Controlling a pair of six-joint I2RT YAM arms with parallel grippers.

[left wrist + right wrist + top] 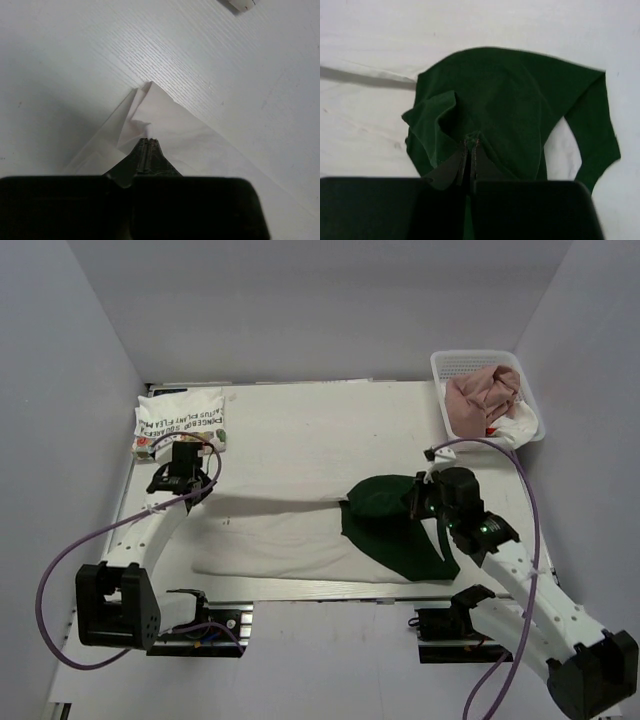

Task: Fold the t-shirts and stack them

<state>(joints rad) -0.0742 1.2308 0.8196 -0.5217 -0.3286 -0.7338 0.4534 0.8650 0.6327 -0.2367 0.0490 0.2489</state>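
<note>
A white t-shirt with dark green sleeves (300, 535) lies stretched across the table's front. My left gripper (183, 483) is shut on its white left edge (165, 125), lifted off the table. My right gripper (425, 498) is shut on the dark green sleeve (510, 100) at the shirt's right end; the sleeve also shows in the top view (385, 525). A folded white t-shirt with black lettering (180, 420) lies at the back left. A dusty pink t-shirt (480, 398) lies bunched in the basket, with a bit of white and red cloth (510, 425) beside it.
The white plastic lattice basket (478, 360) stands at the back right corner. Grey walls close the table on the left, back and right. Purple cables loop from both arms near the front edge.
</note>
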